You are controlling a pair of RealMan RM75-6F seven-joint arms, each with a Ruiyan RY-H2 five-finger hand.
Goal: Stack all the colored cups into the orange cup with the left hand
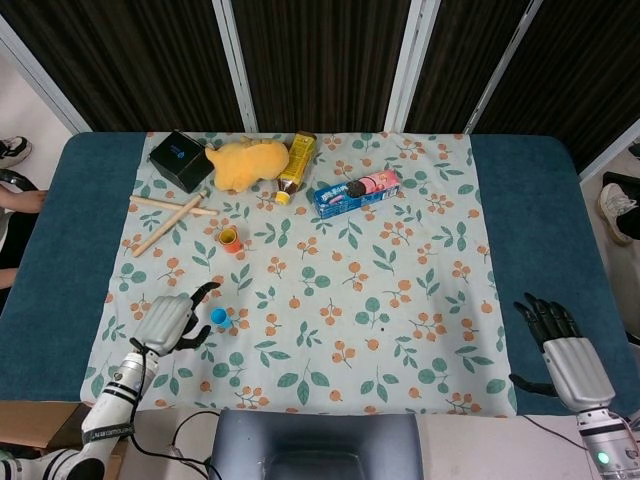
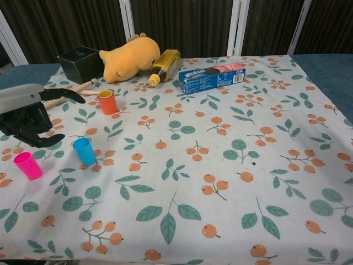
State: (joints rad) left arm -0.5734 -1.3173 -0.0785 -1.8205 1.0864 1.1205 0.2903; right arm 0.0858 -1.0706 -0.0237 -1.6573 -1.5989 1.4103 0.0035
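Chest view shows pink cup (image 2: pixel 27 165) at lower left; head view hides it.
I see left hand (image 1: pixel 170 320) partly open, empty, beside blue cup (image 1: pixel 218 317).

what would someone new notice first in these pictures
Probably the yellow plush toy lying at the far edge of the leaf-and-orange patterned tablecloth, beside a black box. Next, four small plastic cups near the left side: yellow nested in orange, blue and pink, with the robot's empty left hand hovering over them.
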